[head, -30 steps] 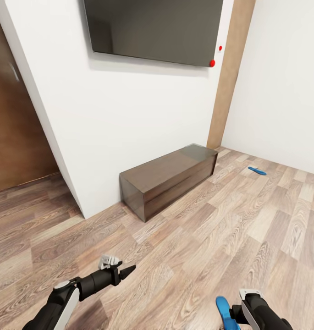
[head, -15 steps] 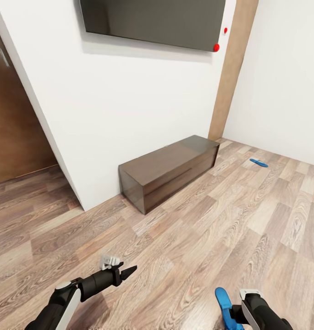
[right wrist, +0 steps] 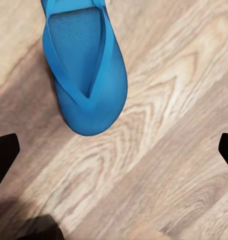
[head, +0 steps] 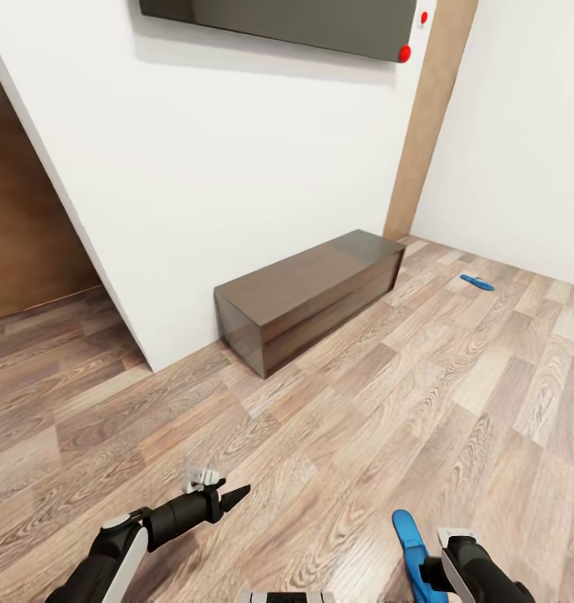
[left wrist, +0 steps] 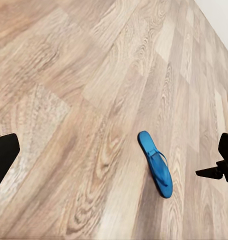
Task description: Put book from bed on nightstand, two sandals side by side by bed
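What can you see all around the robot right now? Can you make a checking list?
Surface: wood plank floor.
Job's things: one blue sandal at the right claw, flat on the floor; other sandal lying flat near the far wall.
Clutter: nothing seen.
Claws: left claw carries nothing; both open.
Cables: nothing seen.
Surroundings: low brown cabinet against the white wall, wall screen, brown door.

Even, bright, diffuse light; we find no clear single source. Soft shadow lies under the wall screen (head: 278, 21) and on the near end of the low cabinet (head: 312, 297), whose top shows a pale sheen. Head view bends straight wall edges toward its borders. Right wrist view: a dark shadow patch on the floor (right wrist: 164, 150) beside the sandal (right wrist: 86, 70). Renders slightly soft, with no motion blur.
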### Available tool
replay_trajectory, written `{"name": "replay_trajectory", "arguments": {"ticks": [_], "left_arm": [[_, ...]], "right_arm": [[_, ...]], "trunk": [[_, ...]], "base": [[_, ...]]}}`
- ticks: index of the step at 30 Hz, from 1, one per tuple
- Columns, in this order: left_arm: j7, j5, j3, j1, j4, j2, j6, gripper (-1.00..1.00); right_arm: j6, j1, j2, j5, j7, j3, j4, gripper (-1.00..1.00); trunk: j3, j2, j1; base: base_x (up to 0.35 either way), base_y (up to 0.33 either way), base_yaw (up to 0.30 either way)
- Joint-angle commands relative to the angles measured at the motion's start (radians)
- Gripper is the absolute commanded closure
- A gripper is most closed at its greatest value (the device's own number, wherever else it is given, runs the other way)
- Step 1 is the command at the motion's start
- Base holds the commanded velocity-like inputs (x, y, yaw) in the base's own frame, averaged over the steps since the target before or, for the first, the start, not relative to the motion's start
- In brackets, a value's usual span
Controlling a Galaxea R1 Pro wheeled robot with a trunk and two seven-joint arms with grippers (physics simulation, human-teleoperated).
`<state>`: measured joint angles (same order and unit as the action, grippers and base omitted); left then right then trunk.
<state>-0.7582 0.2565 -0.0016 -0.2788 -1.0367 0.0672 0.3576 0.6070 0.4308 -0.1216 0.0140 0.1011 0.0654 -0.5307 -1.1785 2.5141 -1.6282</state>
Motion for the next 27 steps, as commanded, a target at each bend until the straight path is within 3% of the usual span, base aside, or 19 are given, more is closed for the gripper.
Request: {"name": "replay_trajectory", "arguments": {"ticks": [1, 13, 19, 27], "left_arm": [[-0.001, 0.009, 0.000, 0.000, 0.000, 0.000, 0.009, -1.00], [0.000, 0.009, -0.001, 0.000, 0.000, -0.001, 0.009, -1.00], [-0.001, 0.009, 0.002, 0.000, 0.001, 0.000, 0.009, -1.00], [0.000, 0.009, 0.003, 0.000, 0.001, 0.000, 0.009, -1.00]], "right_arm": [[0.005, 0.000, 0.000, 0.001, 0.001, 0.002, -0.002, -1.00], [-0.012, 0.000, 0.000, 0.001, 0.000, 0.000, -0.002, -1.00], [-0.170, 0.000, 0.004, 0.001, 0.001, 0.000, -0.001, -1.00], [-0.227, 0.000, 0.008, 0.001, 0.003, -0.001, -0.036, -1.00]], "trunk": [[-0.005, 0.001, 0.000], [-0.051, 0.003, -0.006], [-0.074, 0.005, -0.008], [-0.105, 0.007, -0.012]], "base": [[0.000, 0.000, 0.000], [0.000, 0.000, 0.000], [0.000, 0.000, 0.000], [0.000, 0.000, 0.000]]}}
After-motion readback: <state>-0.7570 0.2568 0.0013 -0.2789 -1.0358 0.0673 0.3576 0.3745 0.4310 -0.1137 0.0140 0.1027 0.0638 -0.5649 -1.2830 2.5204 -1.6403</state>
